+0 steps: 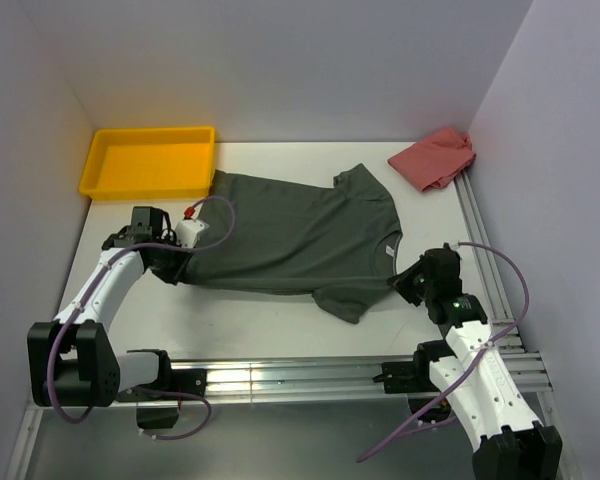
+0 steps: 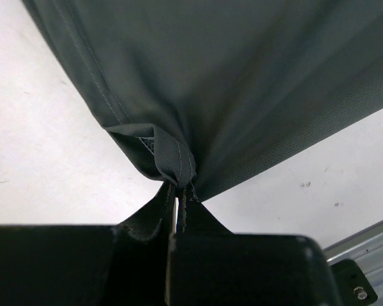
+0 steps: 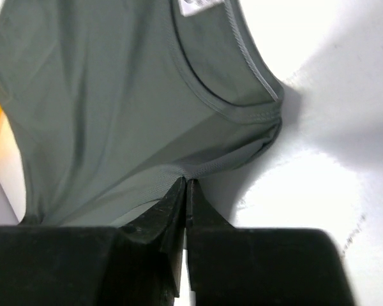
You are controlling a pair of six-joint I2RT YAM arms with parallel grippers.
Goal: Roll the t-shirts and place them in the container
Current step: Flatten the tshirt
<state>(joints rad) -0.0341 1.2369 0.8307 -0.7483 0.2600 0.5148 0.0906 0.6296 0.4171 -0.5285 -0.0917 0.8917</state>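
top external: arms stretched low, left end effector (image 1: 173, 266) and right end effector (image 1: 403, 283) both pinching t-shirt (image 1: 290, 235) edges.

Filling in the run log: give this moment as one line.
t-shirt: spread out, unrolled | left gripper: shut on hem corner | right gripper: shut on shoulder by collar

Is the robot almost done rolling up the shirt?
Not nearly. Done: the grey t-shirt lies spread flat on the table. In hand: the left jaws are shut on its hem corner, and the right jaws are shut on the shoulder by the neck. Left: no roll has been started at all, and a crumpled red cloth lies in the far right corner.
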